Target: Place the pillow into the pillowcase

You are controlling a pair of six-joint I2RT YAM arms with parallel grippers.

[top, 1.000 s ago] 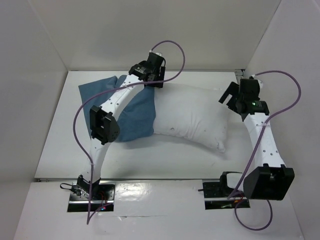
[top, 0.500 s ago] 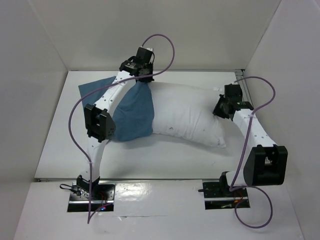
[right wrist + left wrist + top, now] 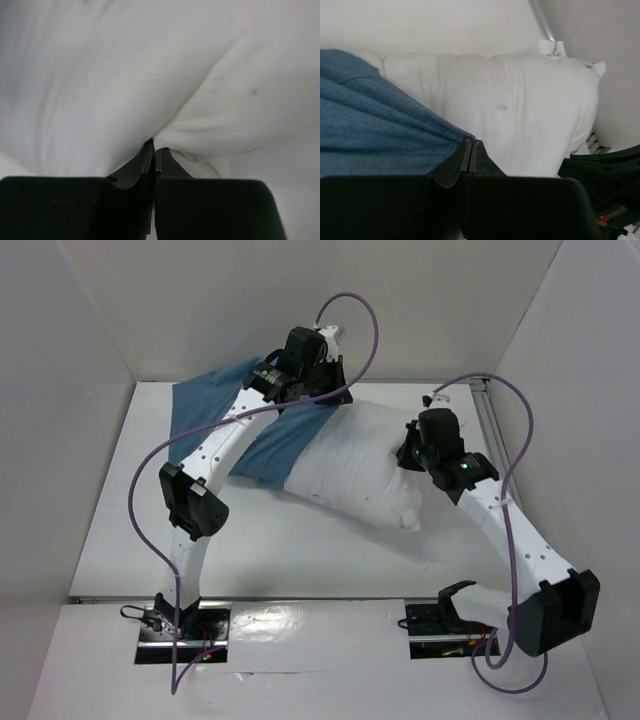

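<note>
Small white tag [image 3: 551, 47] sticks out at the far edge of the pillow [image 3: 350, 465], print too small to read. The left tool [image 3: 471, 144] is pinched tight on the hem of the pillowcase [image 3: 215, 405], blue cloth caught btwn the fingers. The right tool [image 3: 154, 149] is likewise clamped, on a fold of white pillow fabric at the right end. Pillow lies slantwise mid-desk [image 3: 120, 530]. The blue case covers its left end, w/ the rest trailing toward the back-left corner. Can't tell if that end is actually inside. Purple cables [image 3: 134, 508] loop over both arms.
</note>
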